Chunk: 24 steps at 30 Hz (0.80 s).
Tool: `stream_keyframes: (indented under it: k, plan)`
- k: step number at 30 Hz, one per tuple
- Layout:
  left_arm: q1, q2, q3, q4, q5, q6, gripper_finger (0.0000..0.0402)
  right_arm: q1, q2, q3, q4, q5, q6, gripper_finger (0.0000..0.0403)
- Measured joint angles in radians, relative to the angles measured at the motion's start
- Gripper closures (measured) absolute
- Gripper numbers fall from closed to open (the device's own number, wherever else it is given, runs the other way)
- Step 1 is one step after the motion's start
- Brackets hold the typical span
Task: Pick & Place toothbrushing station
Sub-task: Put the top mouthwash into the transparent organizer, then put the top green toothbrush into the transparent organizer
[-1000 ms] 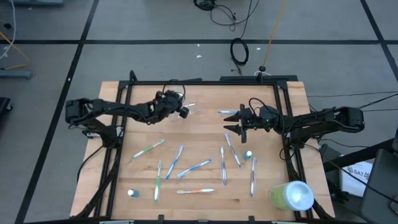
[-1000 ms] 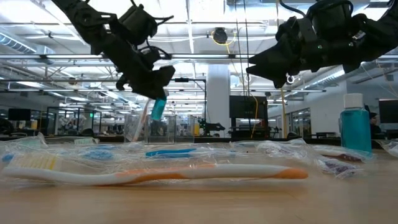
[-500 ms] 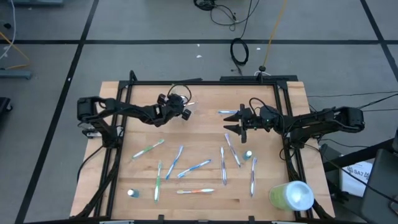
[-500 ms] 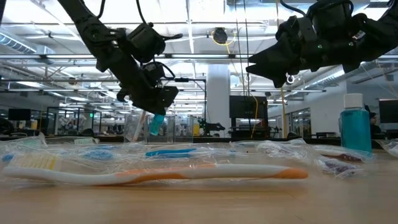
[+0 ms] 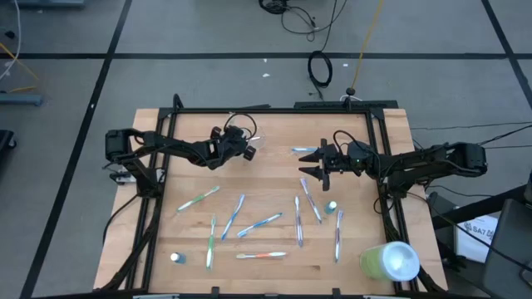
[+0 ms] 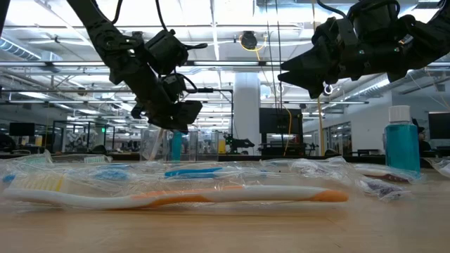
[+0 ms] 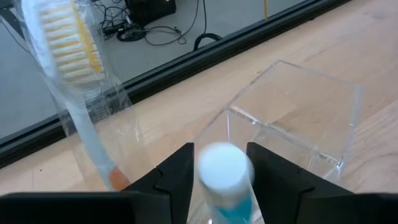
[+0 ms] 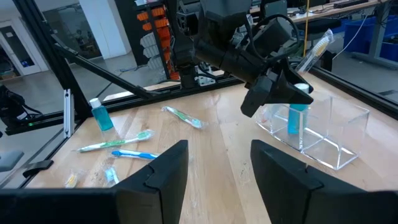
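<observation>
The left pincer (image 5: 246,150) hangs over the clear cup (image 8: 314,129), which stands on the wooden surface (image 5: 274,178) at about eleven o'clock from its centre. Between its fingers sits a small white-capped tube (image 7: 224,180) of blue liquid, held upright so that it drops cap-up into the cup rather than tipping over the rim. In the right wrist view the tube's lower end is already inside the cup walls, while the left wrist view shows the fingers close on either side of the cap. The fingers are opening around it, and I judge the release is under way.

A toothbrush in clear wrap (image 7: 71,81) leans in the cup with its bristle head up, which is the way the station's pieces are meant to stand. The cup sits near the far edge, leaving the middle free for the loose items.

The right pincer (image 5: 312,164) waits at about two o'clock of centre, fingers spread wide and holding nothing, pointed toward the cup.

Many wrapped toothbrushes (image 5: 258,224) lie flat and scattered across the near half, from about five to eight o'clock, with another tube (image 5: 331,206) at four o'clock. A large green cylinder (image 5: 388,261) rests at the near right corner, apart from the station.
</observation>
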Motion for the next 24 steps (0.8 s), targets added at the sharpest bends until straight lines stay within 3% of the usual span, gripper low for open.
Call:
stream_keyframes:
  k: [24]
  plan:
    - [-0.031, -0.017, 0.041, 0.004, -0.004, 0.185, 0.0243, 0.000, 0.000, 0.000, 0.007, -0.003, 0.000, 0.0234]
